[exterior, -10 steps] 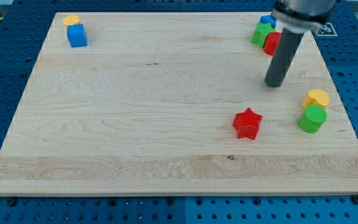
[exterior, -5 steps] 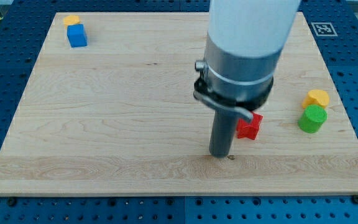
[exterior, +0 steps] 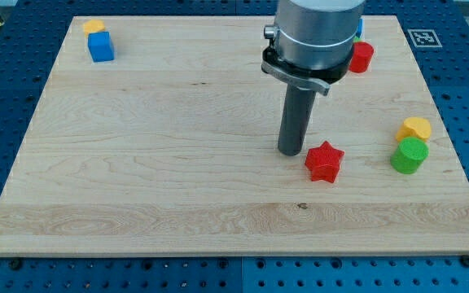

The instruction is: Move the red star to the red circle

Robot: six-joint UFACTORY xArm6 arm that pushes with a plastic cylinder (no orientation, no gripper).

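Observation:
The red star [exterior: 325, 161] lies on the wooden board [exterior: 153, 146], right of centre and toward the view's bottom. The red circle [exterior: 361, 57] stands near the view's top right, partly hidden by the arm. My tip [exterior: 290, 153] rests on the board just left of the red star and slightly above it, close to it with a small gap showing.
A yellow block [exterior: 415, 128] and a green block [exterior: 409, 155] stand together at the view's right edge. A blue cube [exterior: 101, 46] with a yellow block [exterior: 94, 27] behind it stands at the top left. The arm hides blocks beside the red circle.
My tip came from the upper right down to the star's lower left, then moved up to the star's left side. The red star has not moved.

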